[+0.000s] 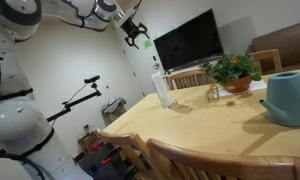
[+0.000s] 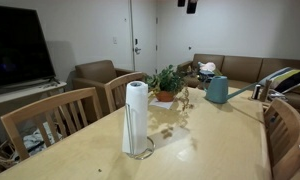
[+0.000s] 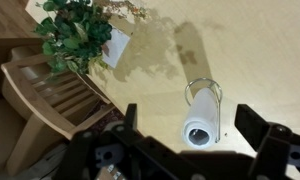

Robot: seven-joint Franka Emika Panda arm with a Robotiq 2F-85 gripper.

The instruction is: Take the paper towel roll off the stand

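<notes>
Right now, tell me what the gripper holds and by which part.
Nothing is held. The gripper hangs open high above the paper towel roll, its fingers clear of it; the roll sits on its stand.

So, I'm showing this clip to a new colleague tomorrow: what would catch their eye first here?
Probably the white paper towel roll, upright on its wire stand on the wooden table. Farther along the table sit a leafy potted plant and a teal watering can. High above hangs the open gripper, looking straight down on the roll in the wrist view.
</notes>
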